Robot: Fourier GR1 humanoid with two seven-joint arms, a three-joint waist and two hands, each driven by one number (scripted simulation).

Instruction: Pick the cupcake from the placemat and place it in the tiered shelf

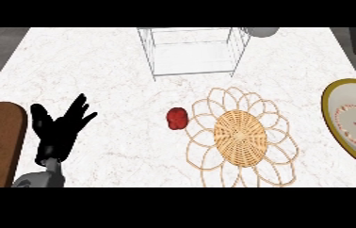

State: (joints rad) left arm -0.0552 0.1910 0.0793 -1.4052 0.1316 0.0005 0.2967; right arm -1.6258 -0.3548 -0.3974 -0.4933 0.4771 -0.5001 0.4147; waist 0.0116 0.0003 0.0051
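Resting at the lower left of the marble worktop (104, 71), left hand (55, 130) has its fingers (78, 105) spread wide and straight, holding nothing. Right hand out of sight. Red cupcake (177, 118) lies on the bare worktop well to the right of the fingertips, just off the left edge of the wicker placemat (240, 137). Wire tiered shelf (193, 50) stands far beyond the fingers. Gold-rimmed plate (342, 116) at the right edge.
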